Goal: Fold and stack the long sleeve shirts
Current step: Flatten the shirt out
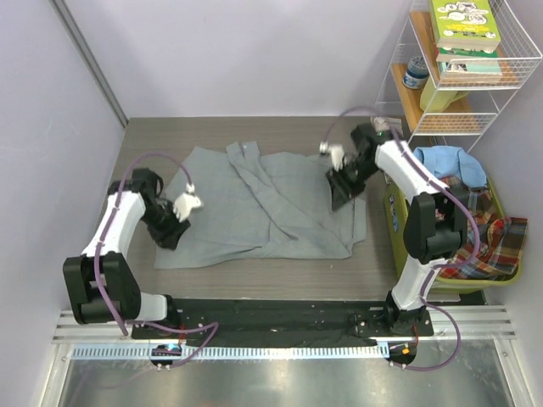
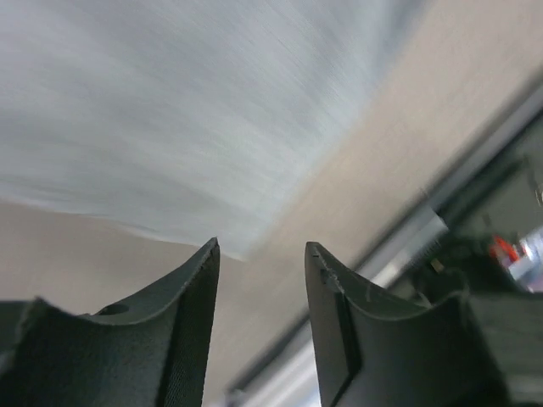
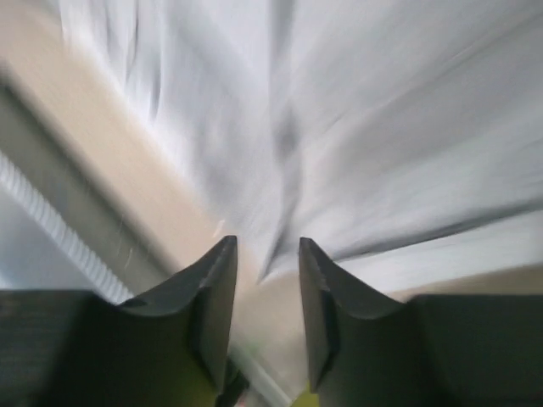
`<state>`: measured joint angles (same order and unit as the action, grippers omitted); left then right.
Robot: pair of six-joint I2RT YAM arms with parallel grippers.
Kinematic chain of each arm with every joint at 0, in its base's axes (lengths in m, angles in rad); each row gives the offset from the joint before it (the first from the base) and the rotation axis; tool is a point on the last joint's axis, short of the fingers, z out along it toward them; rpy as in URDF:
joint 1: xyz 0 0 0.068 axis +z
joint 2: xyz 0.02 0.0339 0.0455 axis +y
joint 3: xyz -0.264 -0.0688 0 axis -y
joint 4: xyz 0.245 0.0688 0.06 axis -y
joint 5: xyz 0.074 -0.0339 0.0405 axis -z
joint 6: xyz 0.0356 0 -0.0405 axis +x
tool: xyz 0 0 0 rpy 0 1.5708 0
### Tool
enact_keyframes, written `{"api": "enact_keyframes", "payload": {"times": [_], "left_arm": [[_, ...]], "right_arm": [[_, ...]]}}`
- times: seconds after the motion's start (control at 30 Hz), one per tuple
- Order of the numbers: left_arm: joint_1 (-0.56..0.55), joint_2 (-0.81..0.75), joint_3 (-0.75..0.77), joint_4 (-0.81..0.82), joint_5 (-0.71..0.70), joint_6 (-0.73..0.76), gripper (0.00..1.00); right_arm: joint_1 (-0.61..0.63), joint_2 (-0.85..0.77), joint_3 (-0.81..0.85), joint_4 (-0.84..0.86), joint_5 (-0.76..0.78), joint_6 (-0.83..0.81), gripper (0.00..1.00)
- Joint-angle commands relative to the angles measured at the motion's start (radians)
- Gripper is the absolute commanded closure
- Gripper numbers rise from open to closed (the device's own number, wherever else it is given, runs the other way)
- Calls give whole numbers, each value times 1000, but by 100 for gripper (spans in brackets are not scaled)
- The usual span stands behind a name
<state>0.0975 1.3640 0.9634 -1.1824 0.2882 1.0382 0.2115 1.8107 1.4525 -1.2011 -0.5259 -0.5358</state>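
My left fingers (image 2: 206, 267) hang moderately apart, empty, over the grey shirt's (image 1: 263, 208) left edge; my right fingers (image 3: 223, 263), narrow and empty, over its right side.

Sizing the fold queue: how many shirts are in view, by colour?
Grey shirt, spread on the table: 1
Light blue shirt, in the green bin: 1
Red-green plaid shirt, in the same bin: 1
Total: 3
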Motion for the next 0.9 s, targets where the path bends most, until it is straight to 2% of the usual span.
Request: {"api": "enact_keyframes", "payload": {"times": [0.0,0.07,0.1,0.17,0.2,0.3,0.33,0.4,0.47,0.73,0.77,0.8,0.87], "left_arm": [[1,111,243,135,184,-165,51],[1,182,354,182,233,-261,49],[1,211,386,193,245,-283,47],[-1,282,449,225,264,-334,40],[1,300,462,269,263,-372,39],[-1,334,472,355,253,-432,37],[1,340,474,368,256,-438,37],[1,360,474,383,255,-451,37],[1,376,466,383,249,-451,37],[-1,331,367,420,218,-418,37],[1,327,356,422,216,-415,36],[1,323,351,420,216,-415,36],[-1,319,342,417,216,-412,36]], "right_arm": [[-44,74,308,257,10,201,53],[-46,171,396,331,107,301,53],[-46,214,492,360,130,316,53],[-47,328,586,389,182,375,52],[-47,364,676,397,219,385,51],[-50,470,784,431,225,413,45],[-50,486,790,449,225,418,37],[-50,521,784,507,218,415,31],[-50,542,783,529,213,399,26],[-49,588,714,583,234,346,18],[-49,581,698,597,247,346,14],[-49,581,680,618,253,343,4],[-50,585,680,627,268,341,4]]}}
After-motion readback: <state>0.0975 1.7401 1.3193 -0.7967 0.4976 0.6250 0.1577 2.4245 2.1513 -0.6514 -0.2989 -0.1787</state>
